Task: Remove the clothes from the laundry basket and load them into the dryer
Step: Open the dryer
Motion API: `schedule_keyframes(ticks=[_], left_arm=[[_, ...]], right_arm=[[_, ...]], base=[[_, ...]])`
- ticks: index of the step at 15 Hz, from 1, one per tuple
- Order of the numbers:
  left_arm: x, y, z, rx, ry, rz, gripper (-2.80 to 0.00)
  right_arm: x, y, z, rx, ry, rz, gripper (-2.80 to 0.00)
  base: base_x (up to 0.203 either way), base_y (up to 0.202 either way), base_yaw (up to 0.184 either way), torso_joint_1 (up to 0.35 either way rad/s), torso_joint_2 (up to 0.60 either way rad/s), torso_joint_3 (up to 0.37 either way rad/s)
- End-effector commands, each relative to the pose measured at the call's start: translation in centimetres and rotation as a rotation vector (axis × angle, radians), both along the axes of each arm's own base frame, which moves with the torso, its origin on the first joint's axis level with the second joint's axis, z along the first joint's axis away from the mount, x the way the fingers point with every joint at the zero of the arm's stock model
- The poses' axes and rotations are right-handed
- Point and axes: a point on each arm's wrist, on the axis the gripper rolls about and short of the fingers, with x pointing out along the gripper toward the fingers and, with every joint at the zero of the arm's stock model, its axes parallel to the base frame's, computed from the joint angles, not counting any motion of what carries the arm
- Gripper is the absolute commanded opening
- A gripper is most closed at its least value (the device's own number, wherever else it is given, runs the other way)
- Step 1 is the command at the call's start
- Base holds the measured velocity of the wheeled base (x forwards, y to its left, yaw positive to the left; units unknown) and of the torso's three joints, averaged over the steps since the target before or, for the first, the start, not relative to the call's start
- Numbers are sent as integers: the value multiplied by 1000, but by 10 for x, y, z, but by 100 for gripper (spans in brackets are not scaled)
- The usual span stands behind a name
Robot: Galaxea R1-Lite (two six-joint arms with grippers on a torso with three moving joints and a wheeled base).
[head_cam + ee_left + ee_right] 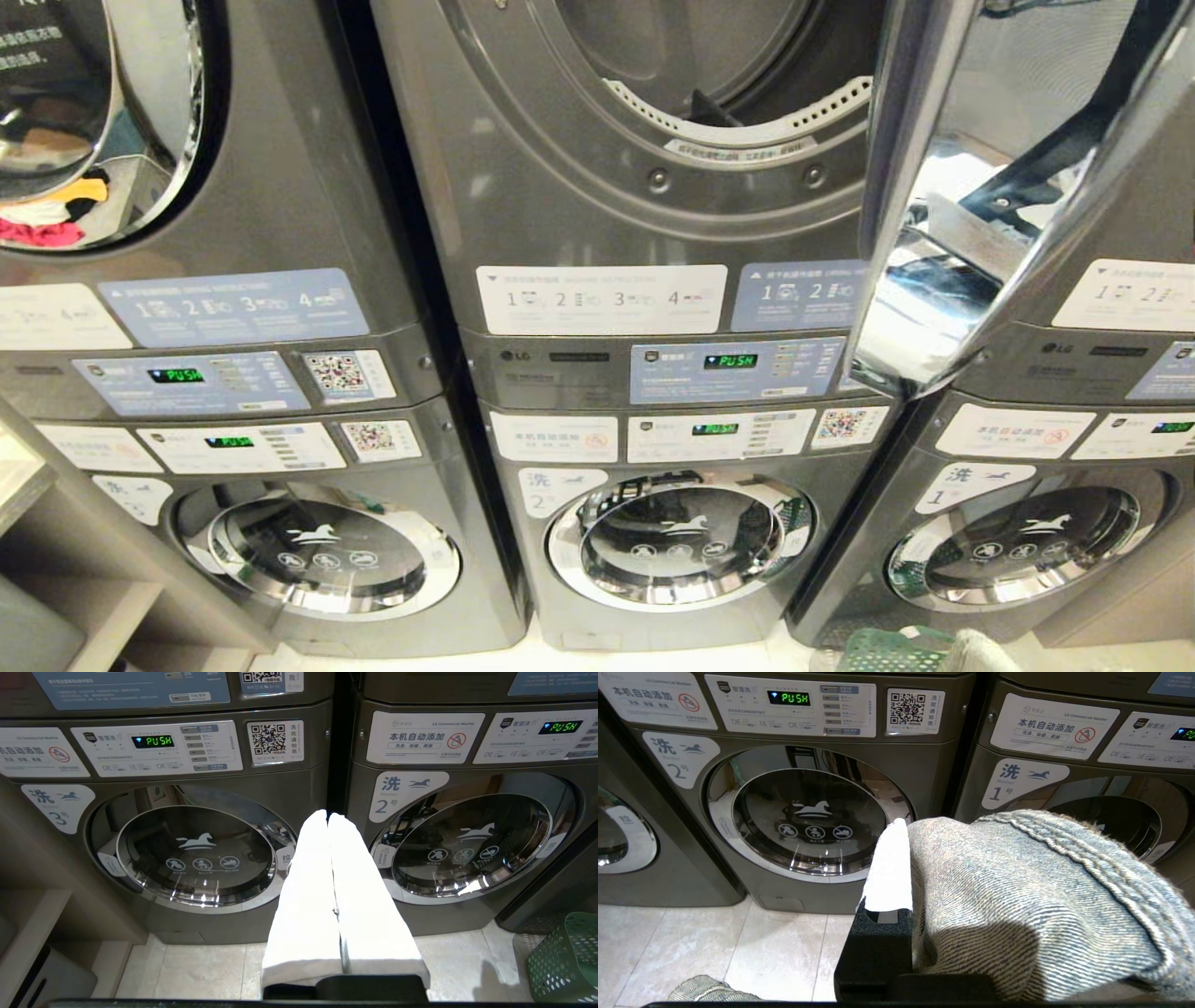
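Observation:
The middle dryer (579, 159) stands open above washer 2, its drum dark, with its shiny door (980, 187) swung out to the right. The green laundry basket (887, 651) sits on the floor at the lower right, also seen as the basket (565, 956) in the left wrist view. My right gripper (910, 828) is shut on a blue-grey denim garment (1031, 905), which drapes over and hides one finger. My left gripper (328, 814) is shut and empty, low down and facing the gap between washers 3 and 2. Neither arm shows in the head view.
Three stacked machines fill the wall; the left dryer's door (93, 121) is shut and mirrors coloured clothes. A wooden shelf (56, 579) stands at the lower left. More denim fabric (710, 991) lies low on the pale tiled floor (761, 952).

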Motion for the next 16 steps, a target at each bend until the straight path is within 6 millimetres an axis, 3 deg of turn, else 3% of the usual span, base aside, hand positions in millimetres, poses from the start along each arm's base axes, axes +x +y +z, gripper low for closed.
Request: schedule_keyframes(ticks=[1, 5, 6, 8, 10, 12, 16], left_arm=[[0, 0, 0, 1, 2, 1, -280], [-1, 0, 2, 20, -2, -8, -280], [-4, -1, 14, 43, -50, -26, -280], [-17, -3, 55, 67, -175, -125, -280], [-13, -5, 96, 74, -185, -247, -280], [21, -8, 146, 64, -104, -359, -280], [130, -27, 219, 57, -31, -674, -280]], right_arm=[[0, 0, 0, 0, 3, 1, -280], [0, 0, 0, 3, 1, 0, -280], [0, 0, 0, 6, 1, 0, -280], [0, 0, 0, -3, 1, 2, -280], [0, 0, 0, -18, -1, 5, -280], [0, 0, 0, -21, 1, 8, -280], [0, 0, 0, -8, 1, 3, -280]], base=[[0, 0, 0, 0, 0, 0], [0, 0, 0, 0, 0, 0], [0, 0, 0, 0, 0, 0], [0, 0, 0, 0, 0, 0], [0, 0, 0, 0, 0, 0], [0, 0, 0, 0, 0, 0], [0, 0, 0, 0, 0, 0]])
